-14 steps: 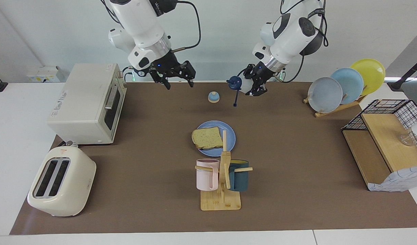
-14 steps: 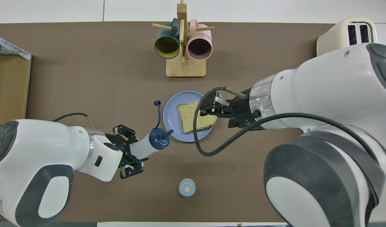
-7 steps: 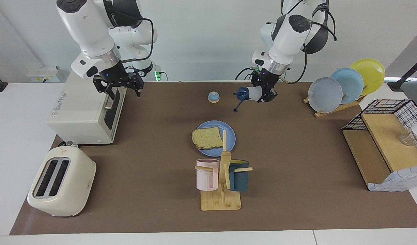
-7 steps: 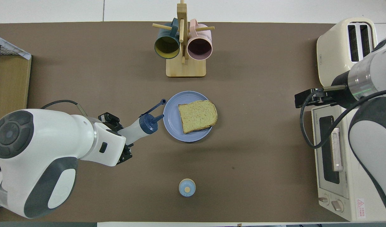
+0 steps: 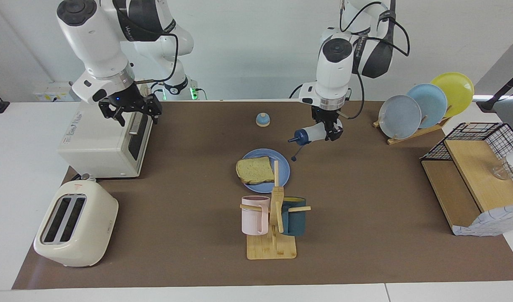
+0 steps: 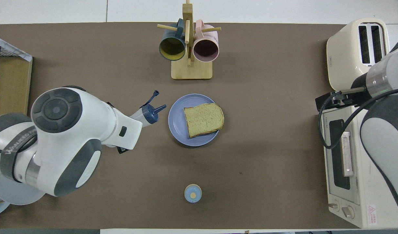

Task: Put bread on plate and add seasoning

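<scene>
Left gripper clamps the seasoning by its light, probably squeezable body, tilted beside the plate.

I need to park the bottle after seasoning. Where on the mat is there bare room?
Bare mat lies between the plate and the oven, and between the bell and the plate. It is tighter between the plate and the mug rack, and the left gripper holds the bottle beside the plate.

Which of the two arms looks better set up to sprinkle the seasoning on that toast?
The left. Its gripper already holds the seasoning tilted in the air beside the plate, where the bread lies. The right gripper waits over the toaster oven, holding nothing.
</scene>
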